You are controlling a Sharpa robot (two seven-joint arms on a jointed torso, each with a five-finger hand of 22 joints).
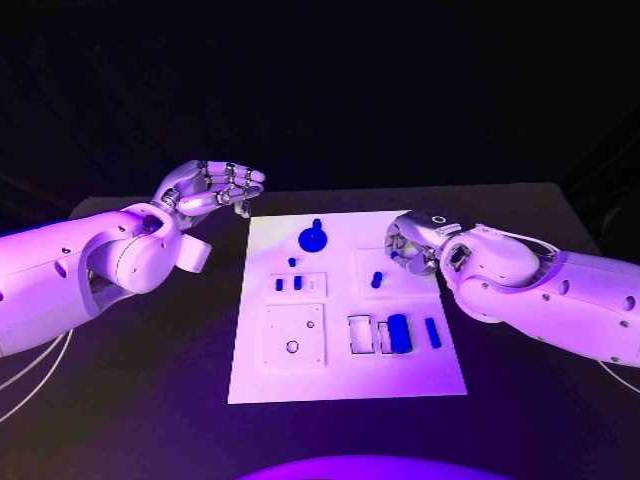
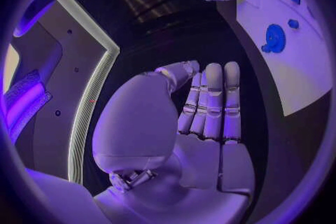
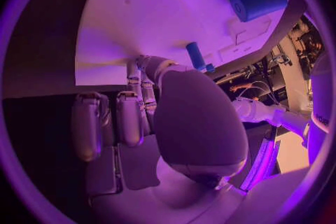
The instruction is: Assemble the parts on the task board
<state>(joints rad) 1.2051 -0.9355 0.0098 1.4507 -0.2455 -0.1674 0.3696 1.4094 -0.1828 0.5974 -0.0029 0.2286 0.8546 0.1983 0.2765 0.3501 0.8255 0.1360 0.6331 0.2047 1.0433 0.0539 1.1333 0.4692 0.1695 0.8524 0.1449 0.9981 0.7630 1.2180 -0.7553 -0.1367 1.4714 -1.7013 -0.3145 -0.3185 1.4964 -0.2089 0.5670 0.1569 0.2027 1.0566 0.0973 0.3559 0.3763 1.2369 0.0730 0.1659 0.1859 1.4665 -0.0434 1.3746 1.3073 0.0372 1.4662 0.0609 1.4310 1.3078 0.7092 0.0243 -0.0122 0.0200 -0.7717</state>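
Blue parts: lie scattered over the white task board [image 1: 346, 310]; a round disc with a stub [image 1: 313, 238] near its far edge, a small peg [image 1: 376, 279] just beside the right hand, a thick cylinder [image 1: 397, 330] and a slim bar [image 1: 433, 333] nearer the robot
Right hand [image 1: 411, 247]: low over the board's right edge, fingers curled in; another small blue peg visible in them, though the head view cannot show the palm side
Left hand [image 1: 212, 187]: off the board, beyond its far left corner, raised, fingers curled together and holding nothing
Step in hand: judged as a first pick; the right hand has closed on a small peg, and no part looks seated by a hand yet
Next move: likely calls for the right hand to keep its grip and carry off the peg it holds
Right wrist view adds: another blue part [image 3: 196, 55] lies just past the fingertips [image 3: 143, 64], apart from them, with the thick cylinder [image 3: 258, 0] well beyond
Left wrist view adds: the left hand [image 2: 203, 117] has bare fingers lying side by side, and the disc [image 2: 274, 38] sits well off to one side of it
Risk: a light peg may roll if nudged
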